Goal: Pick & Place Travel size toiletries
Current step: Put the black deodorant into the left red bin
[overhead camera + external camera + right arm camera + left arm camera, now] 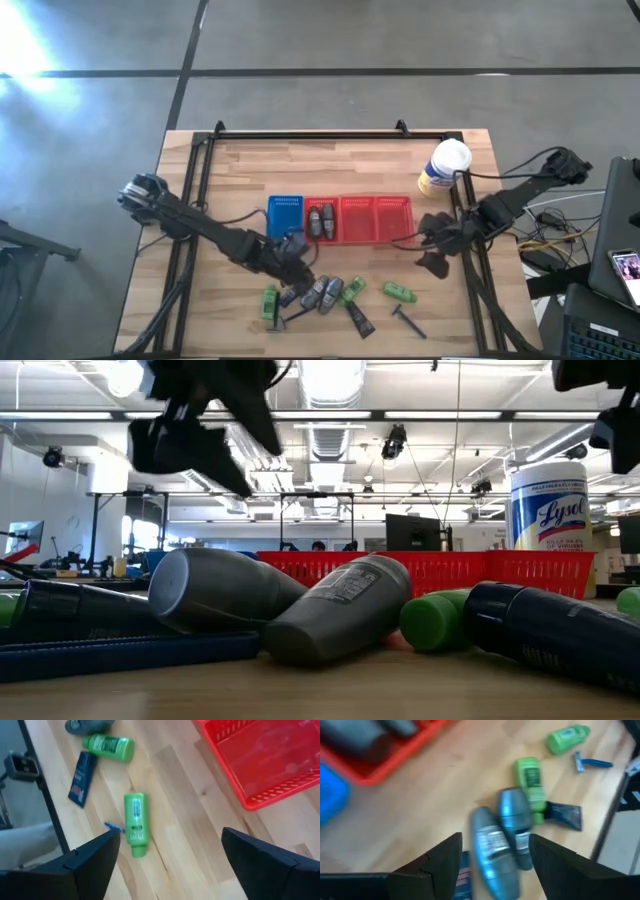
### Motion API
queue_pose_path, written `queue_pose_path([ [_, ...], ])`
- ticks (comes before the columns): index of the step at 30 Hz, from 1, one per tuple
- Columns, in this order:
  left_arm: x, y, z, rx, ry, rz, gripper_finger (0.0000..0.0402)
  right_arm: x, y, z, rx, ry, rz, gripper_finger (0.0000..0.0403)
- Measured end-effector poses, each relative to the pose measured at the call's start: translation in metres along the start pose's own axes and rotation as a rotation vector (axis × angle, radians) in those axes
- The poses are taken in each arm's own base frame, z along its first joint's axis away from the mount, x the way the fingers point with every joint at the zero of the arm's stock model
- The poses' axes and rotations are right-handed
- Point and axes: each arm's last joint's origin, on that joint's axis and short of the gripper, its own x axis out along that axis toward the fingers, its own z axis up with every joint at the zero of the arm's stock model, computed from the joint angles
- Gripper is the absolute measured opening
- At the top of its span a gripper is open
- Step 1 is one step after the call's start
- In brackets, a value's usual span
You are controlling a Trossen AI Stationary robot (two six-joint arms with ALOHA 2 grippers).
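Note:
Several toiletries lie loose on the wood near the table's near edge: two grey oval sticks (495,855), green bottles (532,782) (135,822), two dark tubes (565,815) and two razors (408,320). Two more grey sticks (320,222) lie in the leftmost red basket. My left gripper (495,842) is open and hovers above the two loose grey sticks, touching nothing; the low view shows it (200,440) well above them. My right gripper (171,834) is open and hangs in the air near the right red basket (265,760), above a green bottle.
A blue basket (285,215) and three red baskets (375,220) stand in a row at mid-table. A white-and-yellow canister (445,168) stands at the far right. A dark frame rail (330,135) runs around the table edges. Bare wood lies between the baskets and the loose items.

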Motion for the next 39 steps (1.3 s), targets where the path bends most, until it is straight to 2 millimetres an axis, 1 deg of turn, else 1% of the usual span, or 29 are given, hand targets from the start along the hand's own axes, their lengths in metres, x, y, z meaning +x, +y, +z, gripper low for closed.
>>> queue_pose_path([
  [6,0.025,-0.039,-0.008,0.116,0.088,0.100,0.0237,0.001,0.000,-0.004,-0.048,0.012,-0.014,0.0367],
  [9,0.037,-0.056,-0.010,0.155,0.138,0.142,0.0262,0.001,-0.001,-0.004,-0.060,0.005,-0.024,0.0368],
  [12,0.047,-0.063,-0.012,0.175,0.174,0.211,0.0304,0.001,-0.001,-0.004,-0.048,0.005,-0.024,0.0368],
  [15,0.056,-0.065,-0.011,0.139,0.213,0.245,0.0344,0.001,-0.001,-0.004,-0.049,0.006,-0.025,0.0368],
  [17,0.063,-0.066,-0.013,0.083,0.264,0.238,0.0360,0.001,-0.001,-0.005,-0.050,0.008,-0.029,0.0368],
  [19,0.069,-0.065,-0.017,0.058,0.305,0.246,0.0367,0.001,-0.001,-0.005,-0.049,0.008,-0.028,0.0368],
  [22,0.076,-0.061,-0.022,0.068,0.334,0.263,0.0364,0.001,-0.002,-0.005,-0.045,0.009,-0.030,0.0368],
  [26,0.083,-0.057,-0.027,0.109,0.358,0.285,0.0349,0.001,-0.002,-0.005,-0.047,0.010,-0.032,0.0368],
  [31,0.093,-0.052,-0.027,0.138,0.360,0.305,0.0328,0.002,-0.001,-0.005,-0.047,0.011,-0.037,0.0368],
  [34,0.101,-0.045,-0.027,0.141,0.361,0.334,0.0320,0.003,-0.001,-0.005,-0.046,0.010,-0.042,0.0368],
  [39,0.102,-0.041,-0.027,0.140,0.360,0.349,0.0294,0.006,-0.001,-0.005,-0.045,0.017,-0.055,0.0368],
])
